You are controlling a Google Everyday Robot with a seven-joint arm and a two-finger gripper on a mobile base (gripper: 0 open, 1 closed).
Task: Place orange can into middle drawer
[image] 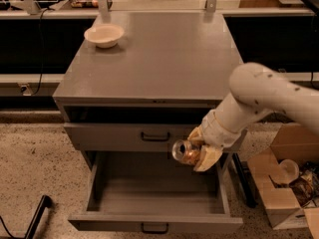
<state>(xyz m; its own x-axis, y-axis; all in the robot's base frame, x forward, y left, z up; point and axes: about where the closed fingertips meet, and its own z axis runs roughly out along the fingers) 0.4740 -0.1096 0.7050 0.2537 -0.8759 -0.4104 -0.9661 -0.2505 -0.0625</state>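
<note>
My gripper [198,151] is shut on the orange can [184,152], which lies on its side with a silvery end facing left. The can hangs just below the closed upper drawer [114,136] and above the right rear part of the middle drawer [154,195]. The middle drawer is pulled out wide, and its grey inside holds nothing I can see. Its small dark handle [154,228] is at the front edge. My white arm [264,96] reaches in from the right.
A white bowl [104,35] stands on the cabinet top [159,59] at the far left. An open cardboard box [289,178] with clutter sits on the floor to the right. A dark cable [35,218] lies on the floor at the lower left.
</note>
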